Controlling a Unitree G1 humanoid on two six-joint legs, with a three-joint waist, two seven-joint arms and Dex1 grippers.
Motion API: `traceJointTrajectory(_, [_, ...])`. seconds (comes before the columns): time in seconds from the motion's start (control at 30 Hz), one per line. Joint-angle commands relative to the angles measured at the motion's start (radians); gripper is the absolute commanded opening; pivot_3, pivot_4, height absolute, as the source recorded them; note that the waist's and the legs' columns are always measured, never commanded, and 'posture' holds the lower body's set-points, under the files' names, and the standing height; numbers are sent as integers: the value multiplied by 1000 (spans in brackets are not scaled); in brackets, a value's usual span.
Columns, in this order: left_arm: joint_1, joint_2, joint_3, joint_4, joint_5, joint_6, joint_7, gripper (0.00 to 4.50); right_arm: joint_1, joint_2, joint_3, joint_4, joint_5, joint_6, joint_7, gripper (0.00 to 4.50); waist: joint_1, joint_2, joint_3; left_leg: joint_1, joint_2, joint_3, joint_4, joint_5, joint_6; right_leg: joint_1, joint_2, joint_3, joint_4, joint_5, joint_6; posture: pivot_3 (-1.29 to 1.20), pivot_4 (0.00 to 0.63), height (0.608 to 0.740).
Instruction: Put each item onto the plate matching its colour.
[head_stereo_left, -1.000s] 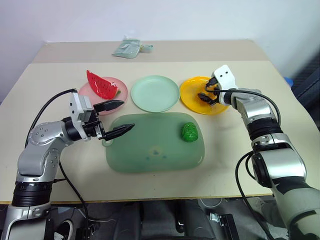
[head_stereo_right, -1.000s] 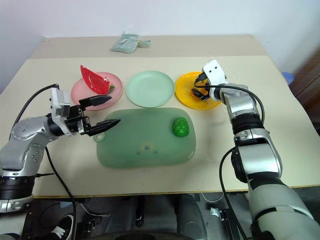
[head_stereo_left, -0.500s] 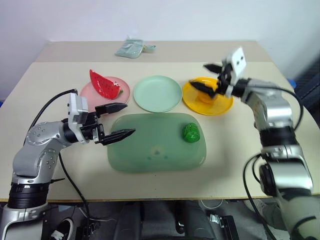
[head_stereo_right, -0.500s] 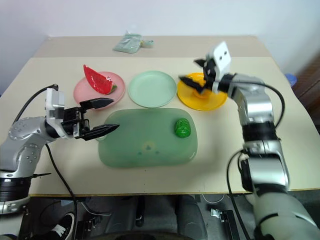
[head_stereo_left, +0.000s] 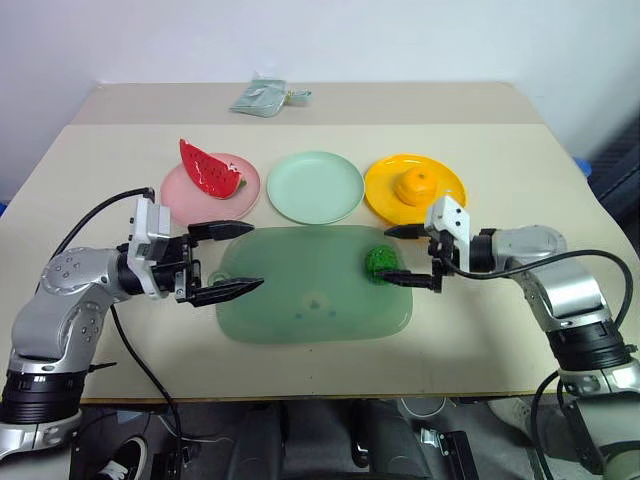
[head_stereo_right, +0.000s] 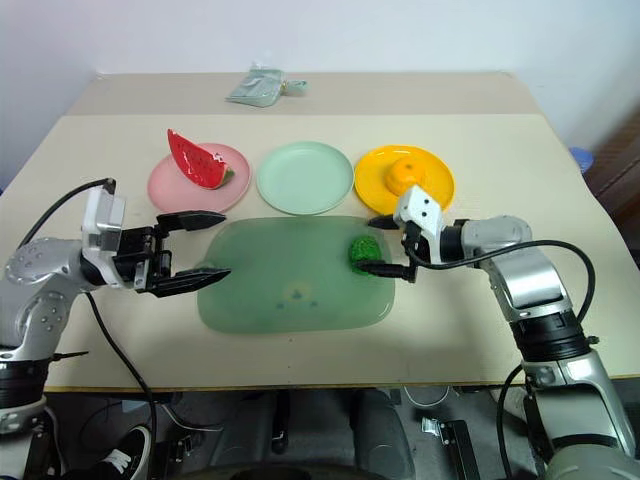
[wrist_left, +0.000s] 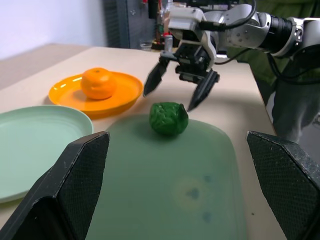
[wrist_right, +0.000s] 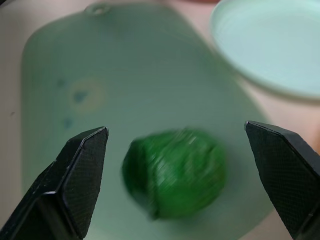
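Dark-green lump (head_stereo_left: 380, 261) is seen just before the right hand (head_stereo_left: 407, 256), whose fingers are spread wide, empty.

table (head_stereo_left: 520, 160): beige | on it: pink plate (head_stereo_left: 180, 190), mint plate (head_stereo_left: 315, 187), orange plate (head_stereo_left: 445, 190), green board (head_stereo_left: 300, 300), packet (head_stereo_left: 258, 97)

Three plates stand in a row across the middle of the tabletop (head_stereo_left: 90, 160): the left plate (head_stereo_left: 180, 190) carries the watermelon slice (head_stereo_left: 208, 170), the middle plate (head_stereo_left: 315, 187) sits between the others, and the right plate (head_stereo_left: 445, 185) carries the orange (head_stereo_left: 414, 186). Below them lies the board (head_stereo_left: 300, 310), with the bumpy lump (head_stereo_left: 380, 261) at its right end. A packet (head_stereo_left: 262, 96) lies at the upper centre of the frame, behind the plates.
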Motion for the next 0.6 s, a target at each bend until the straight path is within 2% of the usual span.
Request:
traceJointTrajectory(0.03, [-3, 0, 1, -4, 2, -23, -10, 4500, -2, -8, 10, 6, -33, -59, 8, 4467, -1, 0, 0, 0, 0, 0, 0, 0, 0, 0, 0, 0, 0, 0, 0, 0, 150, 740])
traceJointTrajectory(0.3, [4, 1, 0, -9, 5, -35, -14, 4500, -16, 37, 35, 49, -72, -111, -10, 4467, -1, 0, 0, 0, 0, 0, 0, 0, 0, 0, 0, 0, 0, 0, 0, 0, 150, 740])
traceJointTrajectory(0.47, [12, 4, 2, -11, 6, -37, -17, 4500, -43, 51, 36, 88, -67, -71, -8, 4467, 0, 0, 0, 0, 0, 0, 0, 0, 0, 0, 0, 0, 0, 0, 0, 0, 150, 740])
traceJointTrajectory(0.5, [13, 4, 2, -11, 6, -37, -17, 4500, -48, 54, 34, 95, -75, -86, -14, 3936, -1, 0, 0, 0, 0, 0, 0, 0, 0, 0, 0, 0, 0, 0, 0, 0, 150, 740])
traceJointTrajectory(0.6, [15, 4, 4, -11, 7, -39, -14, 4500, -54, 53, 28, 94, -80, -95, -17, 2819, -1, 0, 0, 0, 0, 0, 0, 0, 0, 0, 0, 0, 0, 0, 0, 0, 150, 740])
